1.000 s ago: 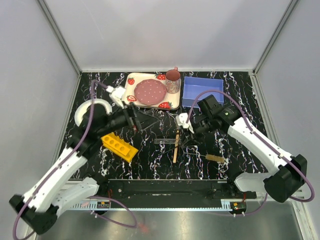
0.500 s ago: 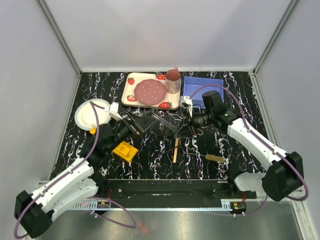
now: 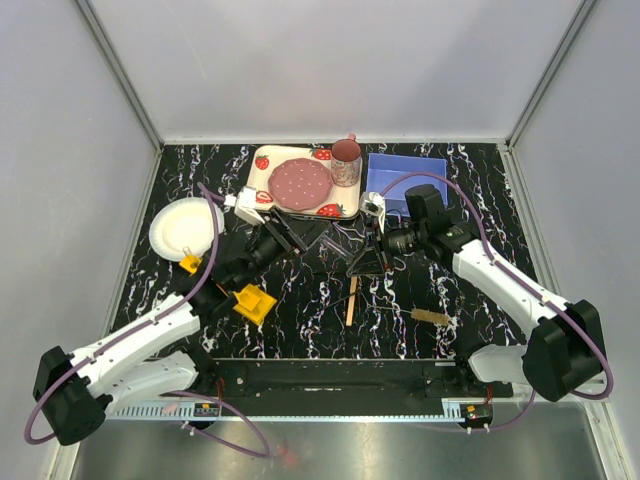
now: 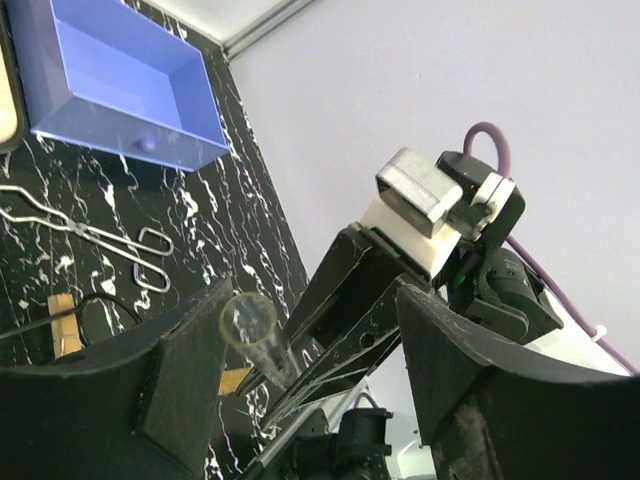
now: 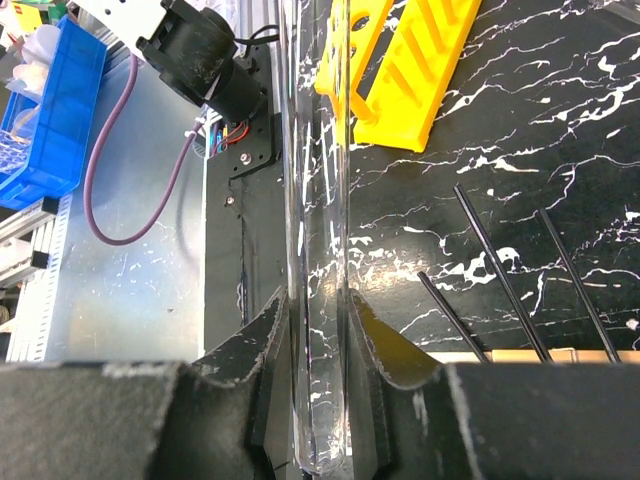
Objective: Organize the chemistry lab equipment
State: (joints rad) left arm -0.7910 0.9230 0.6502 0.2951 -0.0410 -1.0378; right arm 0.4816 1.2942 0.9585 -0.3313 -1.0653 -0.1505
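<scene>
My right gripper [image 3: 363, 262] is shut on a clear glass tube [image 5: 320, 250] and holds it above the table; its pads [image 5: 275, 350] press both sides of the glass. My left gripper [image 3: 290, 236] is open and faces the right one. The tube's open mouth [image 4: 248, 320] shows close to my left gripper's [image 4: 310, 345] left finger. The yellow rack [image 3: 252, 301] lies partly under my left arm, and it also shows in the right wrist view [image 5: 400, 70]. The wire tongs [image 4: 90, 235], wooden stick [image 3: 352, 298] and tan brush [image 3: 432, 316] lie on the table.
A blue bin [image 3: 405, 180] stands at the back right. The strawberry tray [image 3: 262, 160] with pink plate and cup is beside it. A round white plate [image 3: 185, 228] lies at the left. The arms' base rail [image 3: 330, 375] runs along the near edge.
My right gripper turned with the glass tube. My left arm swung over the rack, its gripper now close to the right one.
</scene>
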